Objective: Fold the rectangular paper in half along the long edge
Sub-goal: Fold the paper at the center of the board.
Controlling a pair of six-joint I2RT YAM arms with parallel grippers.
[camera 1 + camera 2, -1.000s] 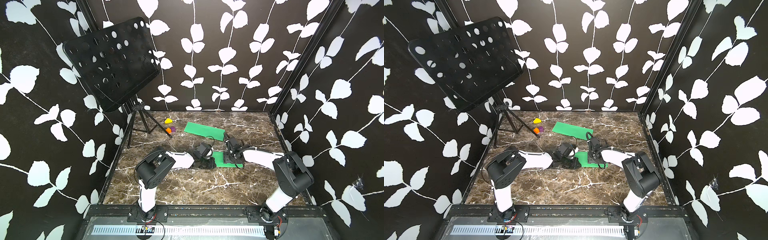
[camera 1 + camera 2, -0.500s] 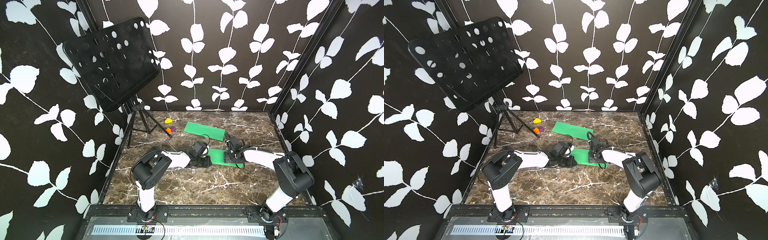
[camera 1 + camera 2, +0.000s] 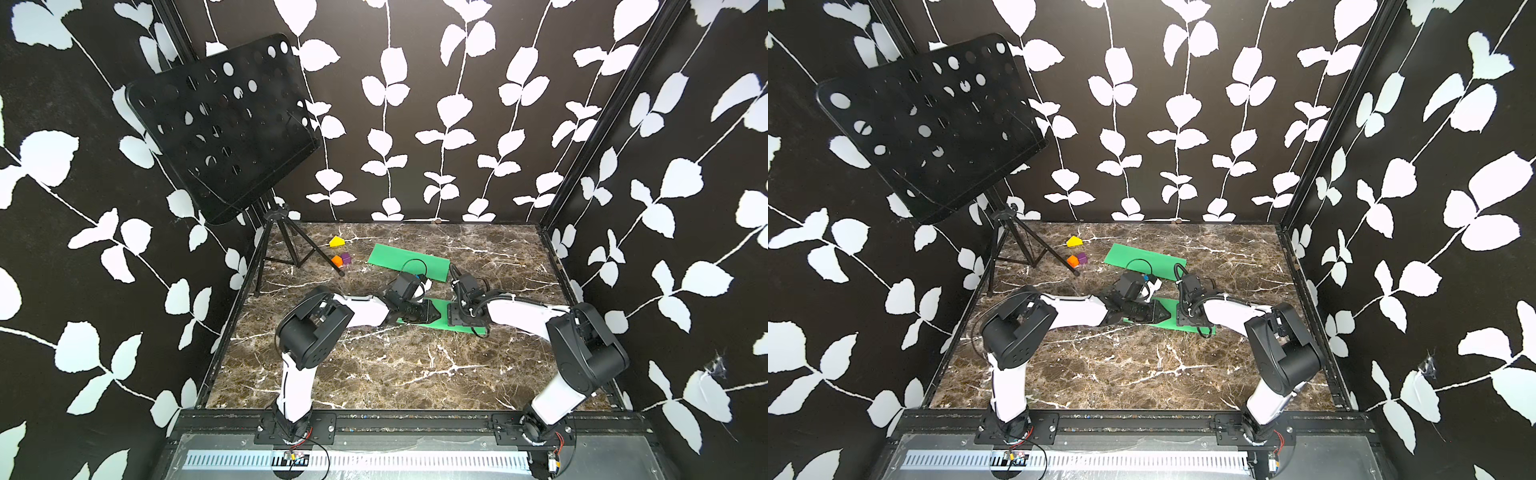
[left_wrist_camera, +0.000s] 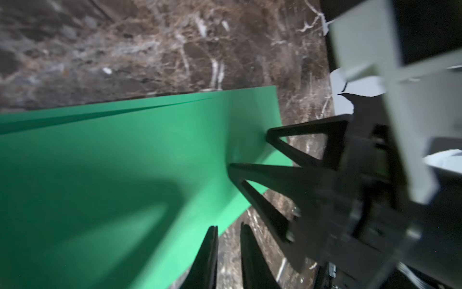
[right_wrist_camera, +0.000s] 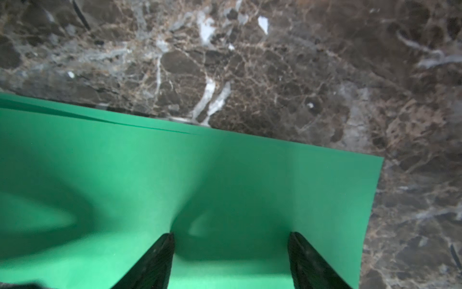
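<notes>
1. Location: green rectangular paper sheet point(image 3: 441, 309) lies on the dark brown marble-patterned tabletop point(image 3: 374, 365), at the centre of both top views, between the two arms.
2. Fold: the sheet is already doubled over. The right wrist view shows two layers along one long edge. They sit flush toward the corner at right and gape in a thin wedge at upper left.
3. Right tool point(image 5: 231, 235): fingers wide apart, both tips pressing the upper layer down, nothing clamped.
4. Left tool point(image 4: 228, 227): fingers narrowly apart at the sheet's near long edge, with tabletop visible in the gap and nothing seen clamped.
5. Judgement: the fold is made and the task is near its end. Outstanding items are flattening the gaping end, firming the crease and withdrawing both tools. The crease line itself is hidden.
6. Second flat green sheet point(image 3: 409, 261) lies well apart at upper centre, with no tool on it.
</notes>
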